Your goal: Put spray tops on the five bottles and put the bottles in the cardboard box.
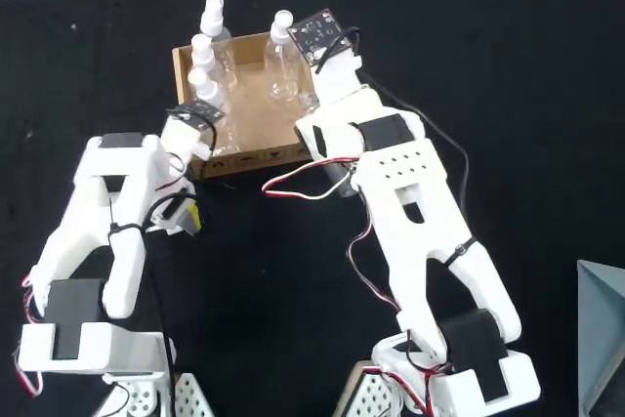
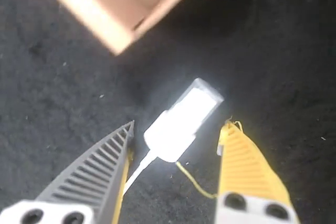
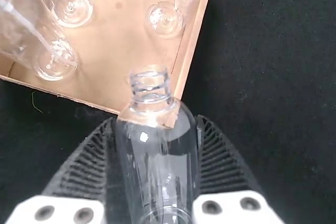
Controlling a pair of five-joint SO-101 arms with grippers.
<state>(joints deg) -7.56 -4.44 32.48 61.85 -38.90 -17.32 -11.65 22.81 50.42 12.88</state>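
A white spray top (image 2: 181, 121) lies on the black table, between the fingers of my open left gripper (image 2: 178, 127), with a gap on each side. That spot is just off a corner of the cardboard box (image 2: 115, 19). My right gripper (image 3: 156, 121) is shut on a clear bottle (image 3: 152, 145) that has no top. Its threaded neck (image 3: 150, 85) points over the box's front right corner. Several bottles with spray tops (image 1: 202, 51) stand in the cardboard box (image 1: 249, 158); one (image 1: 283, 31) is on its right side.
The left arm (image 1: 117, 202) stands by the box's front left corner, and the right arm (image 1: 400, 173) reaches over the front right corner. Loose red and white wires (image 1: 303, 189) hang under the right arm. A grey-blue object (image 1: 603, 329) sits at the table's right edge.
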